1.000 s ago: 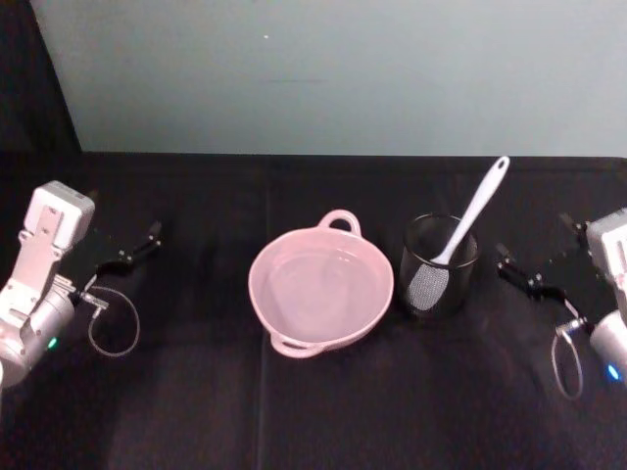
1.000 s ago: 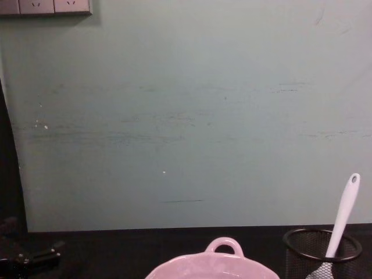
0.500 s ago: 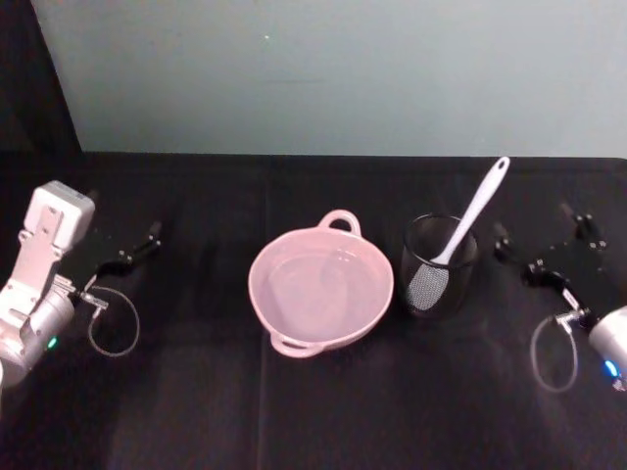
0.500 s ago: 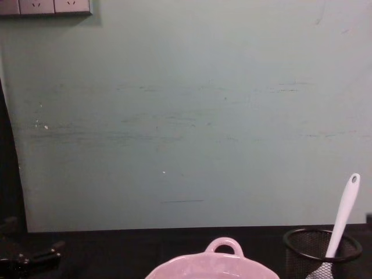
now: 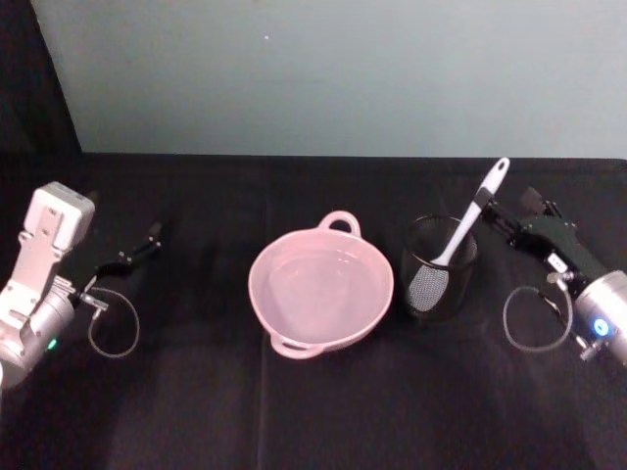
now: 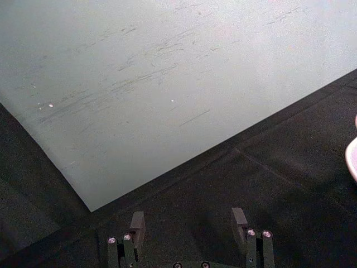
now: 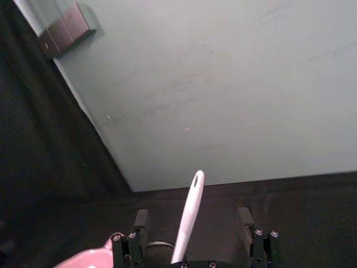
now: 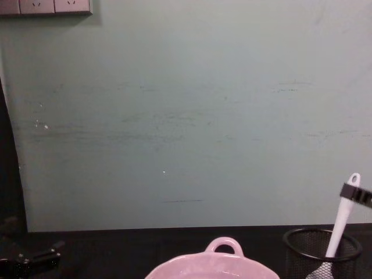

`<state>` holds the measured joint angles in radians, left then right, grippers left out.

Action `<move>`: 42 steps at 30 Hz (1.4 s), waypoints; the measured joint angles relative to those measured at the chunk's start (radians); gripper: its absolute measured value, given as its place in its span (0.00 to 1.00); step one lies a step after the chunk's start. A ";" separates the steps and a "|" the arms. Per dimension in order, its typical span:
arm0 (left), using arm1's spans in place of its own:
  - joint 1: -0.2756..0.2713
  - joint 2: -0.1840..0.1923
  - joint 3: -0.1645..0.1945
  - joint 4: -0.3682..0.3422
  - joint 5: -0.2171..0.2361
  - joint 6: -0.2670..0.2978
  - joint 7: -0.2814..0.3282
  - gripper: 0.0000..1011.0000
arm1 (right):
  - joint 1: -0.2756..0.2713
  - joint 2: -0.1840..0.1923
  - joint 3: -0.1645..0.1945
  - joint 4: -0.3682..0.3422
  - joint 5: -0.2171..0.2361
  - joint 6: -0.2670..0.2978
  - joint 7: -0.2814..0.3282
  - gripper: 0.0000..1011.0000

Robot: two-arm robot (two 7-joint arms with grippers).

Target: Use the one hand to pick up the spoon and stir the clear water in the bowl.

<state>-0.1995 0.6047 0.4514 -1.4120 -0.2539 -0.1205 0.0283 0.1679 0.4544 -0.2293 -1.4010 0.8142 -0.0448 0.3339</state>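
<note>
The right pincer (image 7: 192, 216) stands apart on either side of the spoon (image 5: 473, 217) handle, not clamped. The spoon leans in the black mesh cup (image 5: 438, 269), its head dim behind the mesh. The clear water (image 5: 318, 284) in the pink bowl (image 5: 269, 304) barely shows. The left pincer (image 6: 188, 222), also apart, sits at the counter's (image 5: 196, 392) left.

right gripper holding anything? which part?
Nothing held yet. The right gripper has its fingers open either side of the spoon handle's upper part; spoon stands in the mesh cup. The left gripper is idle, open.
</note>
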 joint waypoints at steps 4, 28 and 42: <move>0.000 0.000 0.000 0.000 0.000 0.000 0.000 1.00 | 0.044 -0.013 0.017 0.050 0.091 0.091 0.067 0.99; 0.000 0.000 0.000 0.000 0.000 0.000 0.000 1.00 | 0.149 -0.003 -0.023 0.196 0.259 0.175 0.246 0.75; 0.000 0.000 0.000 0.000 0.000 0.000 0.000 1.00 | 0.188 0.012 -0.056 0.248 0.292 0.172 0.284 0.31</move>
<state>-0.1995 0.6047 0.4514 -1.4120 -0.2539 -0.1205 0.0283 0.3559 0.4659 -0.2856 -1.1528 1.1058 0.1276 0.6176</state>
